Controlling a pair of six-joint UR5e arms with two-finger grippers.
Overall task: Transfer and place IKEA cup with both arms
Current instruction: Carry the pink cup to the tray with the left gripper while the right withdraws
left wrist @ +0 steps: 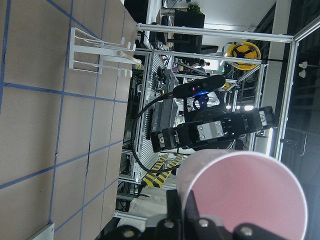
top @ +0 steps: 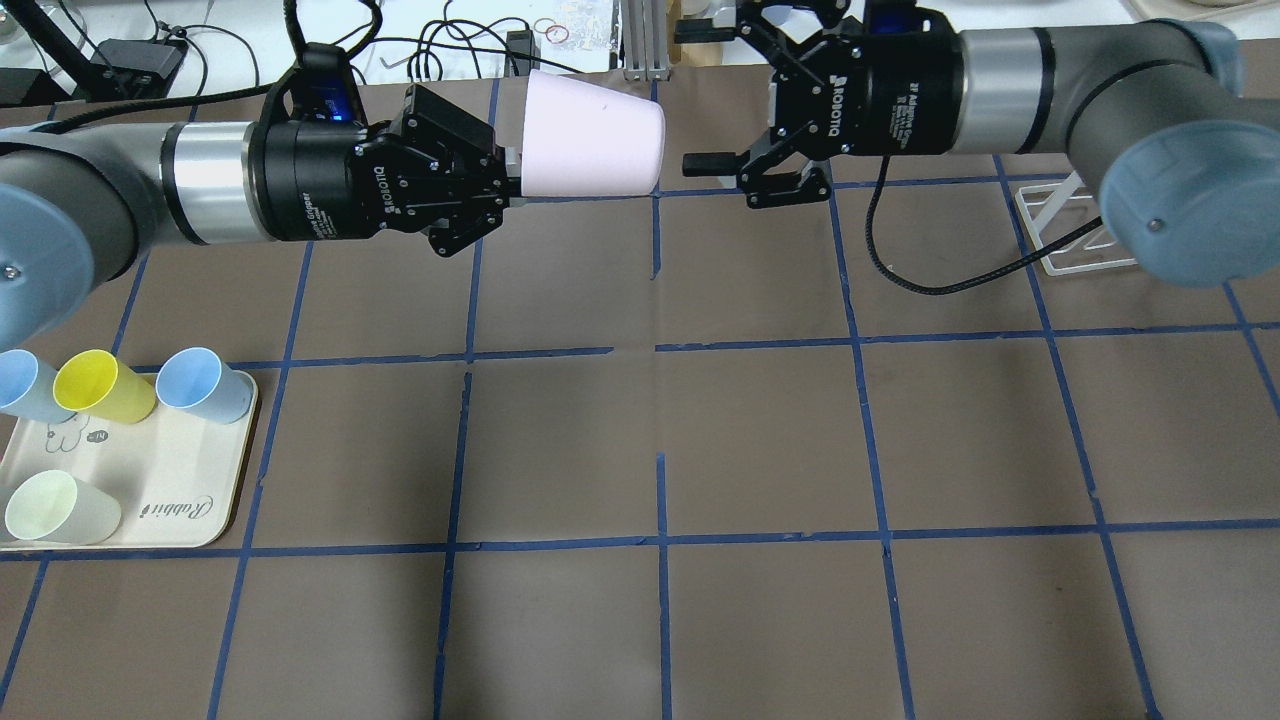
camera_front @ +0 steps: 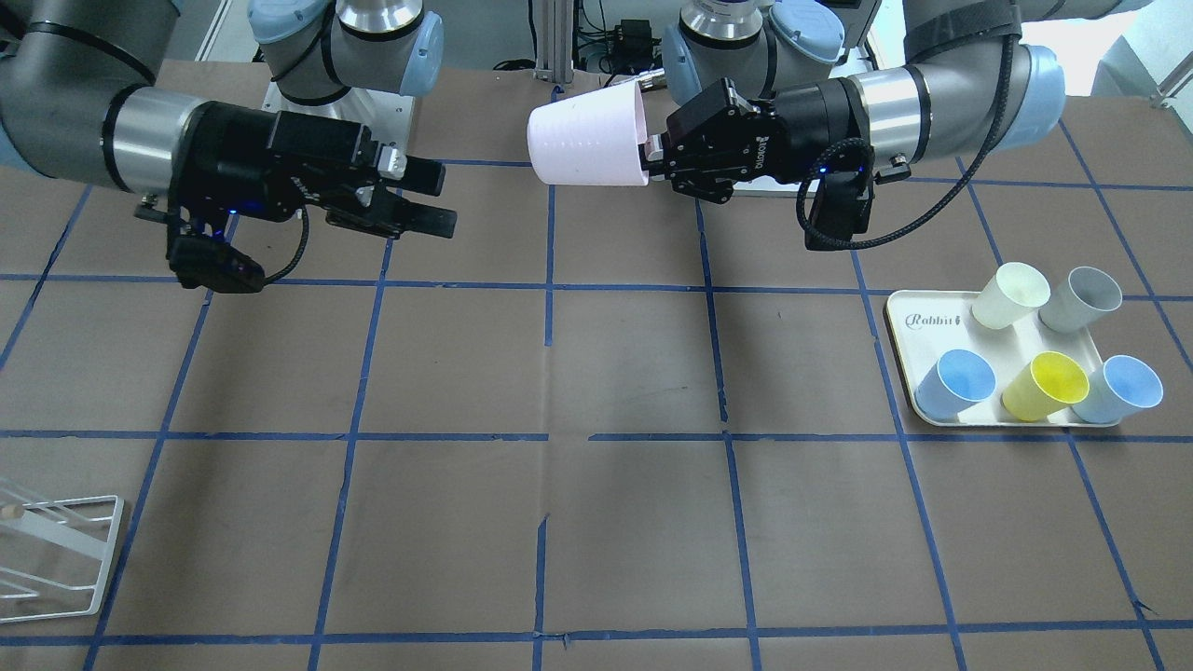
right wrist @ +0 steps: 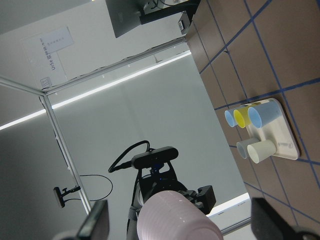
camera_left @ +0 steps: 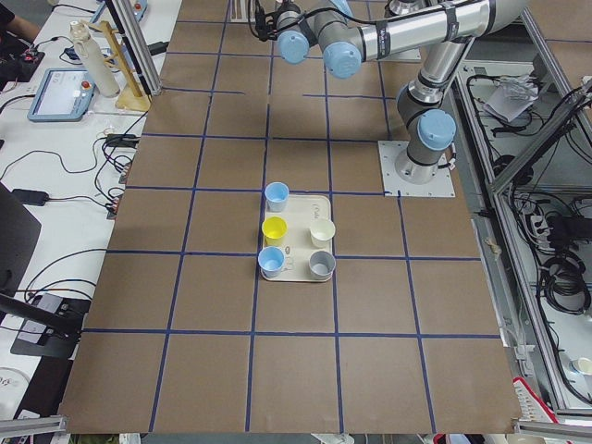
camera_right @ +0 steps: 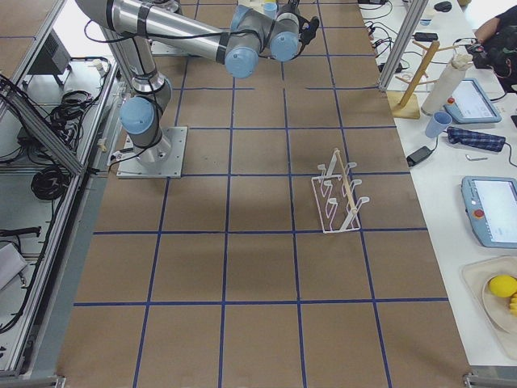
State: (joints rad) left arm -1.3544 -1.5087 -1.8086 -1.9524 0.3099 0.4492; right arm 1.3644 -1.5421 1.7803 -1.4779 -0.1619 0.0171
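The pale pink IKEA cup (top: 590, 138) is held sideways in the air over the far middle of the table, base towards my right arm. My left gripper (top: 513, 176) is shut on its rim; in the front-facing view the cup (camera_front: 587, 135) and left gripper (camera_front: 650, 154) are at top centre. My right gripper (top: 705, 95) is open and empty, facing the cup's base with a small gap; it also shows in the front-facing view (camera_front: 433, 198). The left wrist view shows the cup (left wrist: 245, 200) with the right gripper (left wrist: 215, 132) beyond it. The right wrist view shows the cup (right wrist: 175, 217) between its spread fingers (right wrist: 97, 222).
A cream tray (top: 200, 520) on my left side holds two light blue cups, a yellow cup, a cream cup and a grey cup; it also shows in the front-facing view (camera_front: 909, 312). A white wire rack (top: 1070, 230) stands on my right side, behind the right arm.
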